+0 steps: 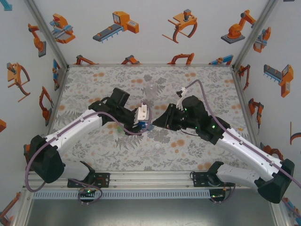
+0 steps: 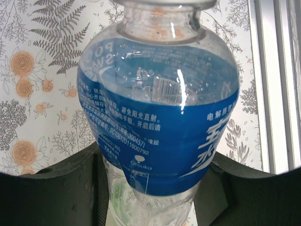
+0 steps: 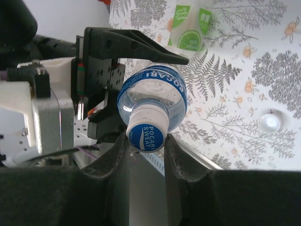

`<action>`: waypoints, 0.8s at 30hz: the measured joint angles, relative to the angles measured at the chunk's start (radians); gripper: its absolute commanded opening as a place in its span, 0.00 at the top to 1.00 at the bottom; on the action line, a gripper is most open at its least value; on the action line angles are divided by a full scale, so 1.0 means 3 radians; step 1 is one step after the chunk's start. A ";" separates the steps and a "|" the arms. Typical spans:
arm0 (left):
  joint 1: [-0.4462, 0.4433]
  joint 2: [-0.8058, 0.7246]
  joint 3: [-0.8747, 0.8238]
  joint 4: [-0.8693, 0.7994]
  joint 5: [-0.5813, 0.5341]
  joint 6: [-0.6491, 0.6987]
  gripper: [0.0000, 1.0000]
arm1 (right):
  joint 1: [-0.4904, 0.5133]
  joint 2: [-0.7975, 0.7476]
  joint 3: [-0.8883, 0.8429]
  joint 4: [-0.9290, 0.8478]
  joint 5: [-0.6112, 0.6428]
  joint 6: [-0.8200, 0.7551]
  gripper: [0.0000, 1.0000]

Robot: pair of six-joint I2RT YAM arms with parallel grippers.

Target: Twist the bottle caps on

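- The bottle [image 2: 160, 117] lies level at mid-table, neck pointing at the right gripper [image 3: 146, 141].
- The left gripper [image 1: 135, 121] clamps its body; the right pinches tight on the cap [image 3: 146, 132].
- Edges of the table [image 1: 202, 84] well apart all round.

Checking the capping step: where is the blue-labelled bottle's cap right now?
Right wrist view: the cap sits on the mouth of the blue-labelled bottle, between the fingers of the right gripper; the left gripper holds the bottle.
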 measured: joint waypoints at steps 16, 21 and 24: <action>-0.0047 0.0000 0.0019 0.0090 0.0192 0.0010 1.00 | 0.0004 -0.0120 0.0308 -0.0136 0.0120 -0.1261 0.43; -0.0047 0.0000 0.0019 0.0089 0.0276 0.0036 1.00 | 0.0004 -0.0329 0.0412 -0.0197 -0.0243 -0.2725 0.43; -0.0047 0.0000 0.0019 0.0085 0.0326 0.0078 1.00 | 0.0005 -0.0338 0.0509 -0.0336 -0.0554 -0.3574 0.43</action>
